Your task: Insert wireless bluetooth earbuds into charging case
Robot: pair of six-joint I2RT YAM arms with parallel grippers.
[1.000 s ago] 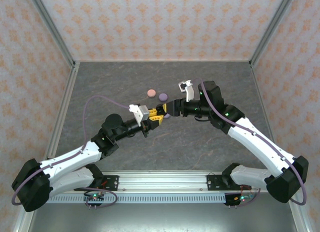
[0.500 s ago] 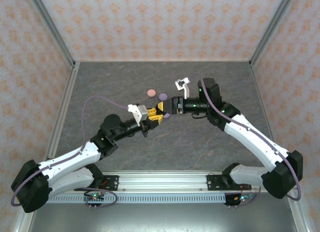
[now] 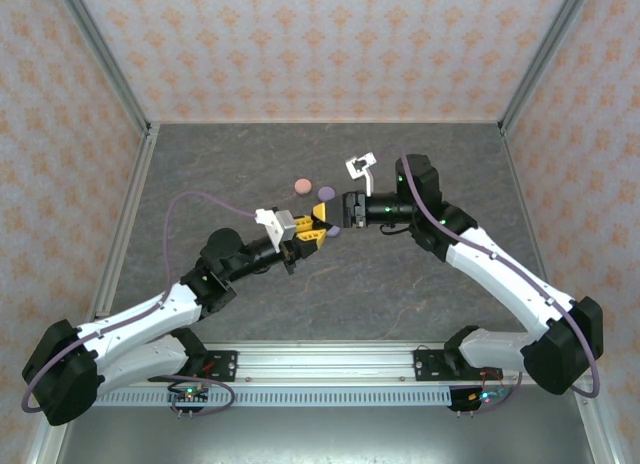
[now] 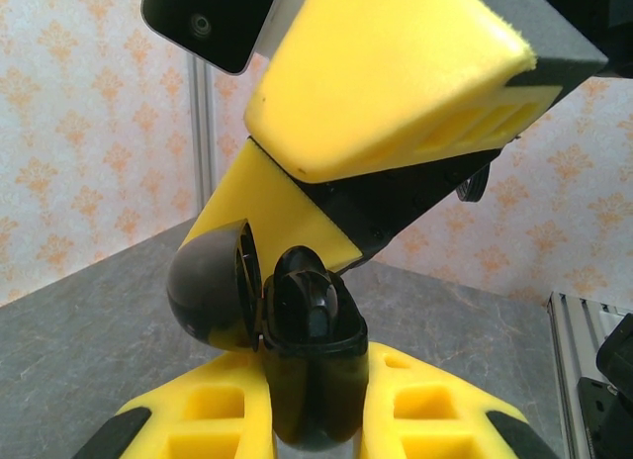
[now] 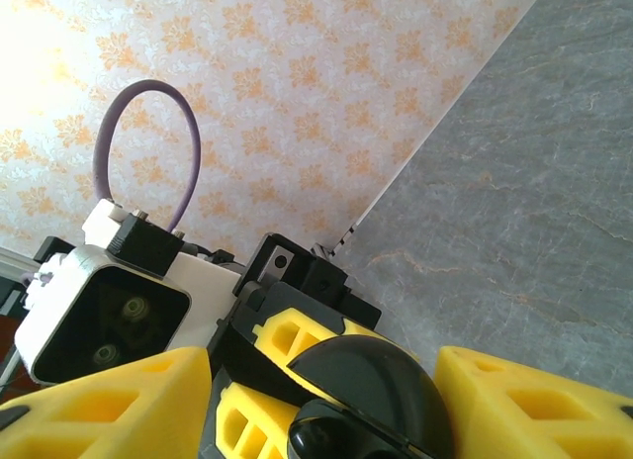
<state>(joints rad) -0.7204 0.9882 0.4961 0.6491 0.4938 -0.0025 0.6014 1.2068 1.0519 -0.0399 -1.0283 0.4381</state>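
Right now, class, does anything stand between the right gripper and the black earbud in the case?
Nothing visible does. The left gripper clamps the case, its lid is swung aside, and the earbud sits exposed at the mouth, with the right gripper open close beside it.

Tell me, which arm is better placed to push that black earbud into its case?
The right, probably. The left gripper is shut on the open black case, earbud standing in it, so it is busy. The right gripper is open, a finger each side of the case, free to press.
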